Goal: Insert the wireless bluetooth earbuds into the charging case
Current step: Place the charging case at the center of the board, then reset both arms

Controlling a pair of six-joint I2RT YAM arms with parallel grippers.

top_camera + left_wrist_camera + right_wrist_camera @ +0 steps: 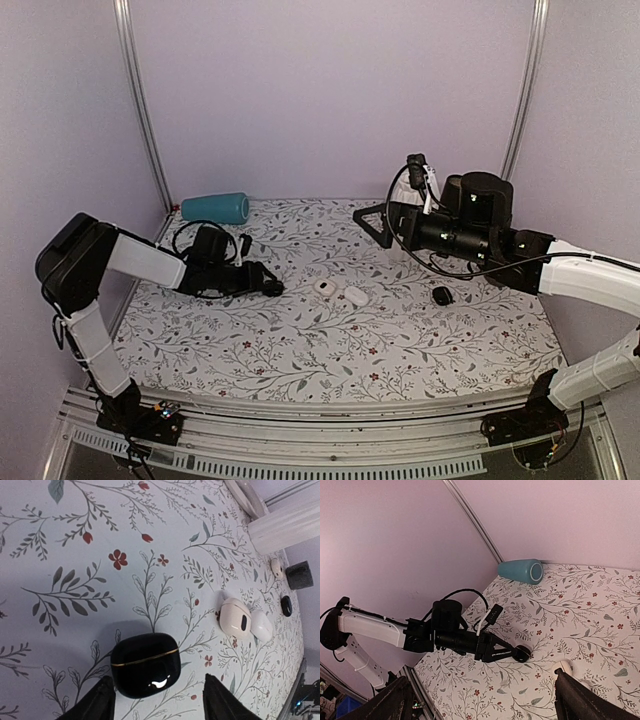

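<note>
The charging case (145,664) is a glossy black pebble with a thin gold seam, lid shut, lying on the floral cloth. My left gripper (161,702) is open around it, one finger on each side, with a clear gap on the right side. From above, the case (273,288) shows as a dark lump at the left gripper's (266,285) tip. My right gripper (487,705) is open and empty, held high over the right side of the table (380,222). The earbuds are out of view.
Two white oval cases (325,287) (355,295) lie mid-table, right of the left gripper. A black oval lump (441,296) sits under the right arm. A teal cylinder (215,207) lies at the back left. A ribbed white vase (285,525) stands further right.
</note>
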